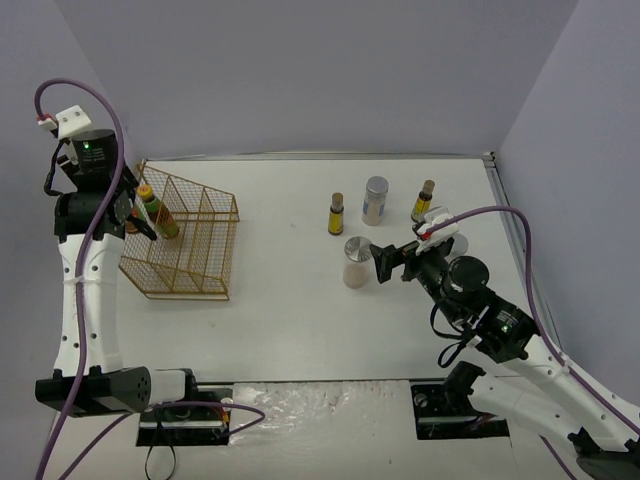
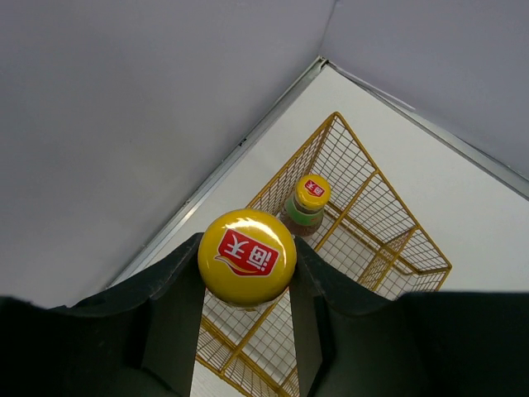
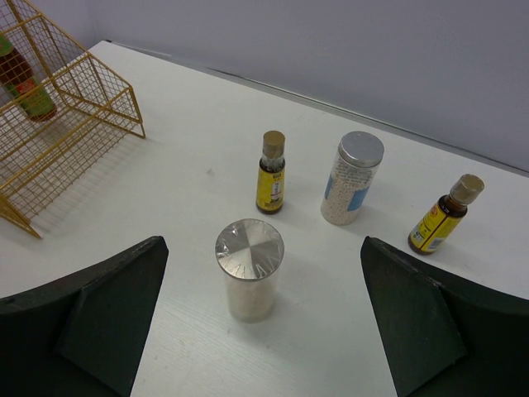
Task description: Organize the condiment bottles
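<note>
My left gripper (image 2: pixel 247 258) is shut on the yellow cap of a sauce bottle (image 2: pixel 247 248) and holds it upright over the gold wire rack (image 2: pixel 388 248). The second yellow-capped sauce bottle (image 2: pixel 310 203) stands in the rack just beyond it. My right gripper (image 3: pixel 263 248) is open, with a silver-lidded jar (image 3: pixel 250 269) standing on the table between and just ahead of its fingers (image 3: pixel 107 306). Behind it stand a slim dark bottle (image 3: pixel 272 172), another silver-lidded jar (image 3: pixel 354 178) and a second slim bottle (image 3: pixel 445 213). A third jar does not show clearly.
The rack (image 1: pixel 185 240) stands at the table's left, near the left arm (image 1: pixel 85 260). The loose bottles cluster right of centre in the top view, around the near jar (image 1: pixel 357 262). The grey walls close in behind and on both sides.
</note>
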`<state>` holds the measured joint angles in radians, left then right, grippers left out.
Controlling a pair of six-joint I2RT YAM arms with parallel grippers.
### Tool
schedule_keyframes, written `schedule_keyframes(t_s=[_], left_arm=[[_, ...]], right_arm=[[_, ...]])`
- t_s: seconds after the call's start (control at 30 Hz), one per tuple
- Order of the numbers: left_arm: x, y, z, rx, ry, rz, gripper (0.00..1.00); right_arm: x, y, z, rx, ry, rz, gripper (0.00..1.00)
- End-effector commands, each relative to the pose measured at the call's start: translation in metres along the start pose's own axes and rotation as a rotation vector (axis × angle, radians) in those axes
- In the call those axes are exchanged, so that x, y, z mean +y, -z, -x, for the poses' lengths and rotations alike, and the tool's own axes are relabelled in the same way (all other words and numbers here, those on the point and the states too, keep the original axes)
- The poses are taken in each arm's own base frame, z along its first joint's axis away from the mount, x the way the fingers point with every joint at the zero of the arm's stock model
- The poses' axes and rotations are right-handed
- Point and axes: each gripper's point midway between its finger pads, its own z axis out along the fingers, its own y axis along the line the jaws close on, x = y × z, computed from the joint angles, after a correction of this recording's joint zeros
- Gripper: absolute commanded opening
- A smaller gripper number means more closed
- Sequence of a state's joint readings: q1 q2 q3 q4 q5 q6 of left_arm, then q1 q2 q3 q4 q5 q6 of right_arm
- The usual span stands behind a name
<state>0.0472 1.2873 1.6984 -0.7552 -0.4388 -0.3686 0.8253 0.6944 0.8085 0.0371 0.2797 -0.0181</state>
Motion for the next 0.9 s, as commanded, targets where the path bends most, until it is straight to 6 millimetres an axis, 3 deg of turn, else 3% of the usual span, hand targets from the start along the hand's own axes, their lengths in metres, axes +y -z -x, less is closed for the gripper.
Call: schedule_keyframes(t_s=[0.0, 0.3, 0.87], left_arm=[[0.001, 0.013, 0.058, -0.209, 0.149, -0.035, 0.0], [-0.002, -0.014, 0.014, -0.142, 0.149, -0.026, 0.0], [0.0, -0.056, -0.05, -0.103, 0.16, 0.02, 0.0]], right_arm=[[0.004, 0.0, 0.015, -0.054, -0.033, 0.02, 1.0], [0.004, -0.001, 0.012, -0.048, -0.033, 0.021, 1.0], [0.008, -0.001, 0.005, -0.035, -0.03, 0.041, 1.0]])
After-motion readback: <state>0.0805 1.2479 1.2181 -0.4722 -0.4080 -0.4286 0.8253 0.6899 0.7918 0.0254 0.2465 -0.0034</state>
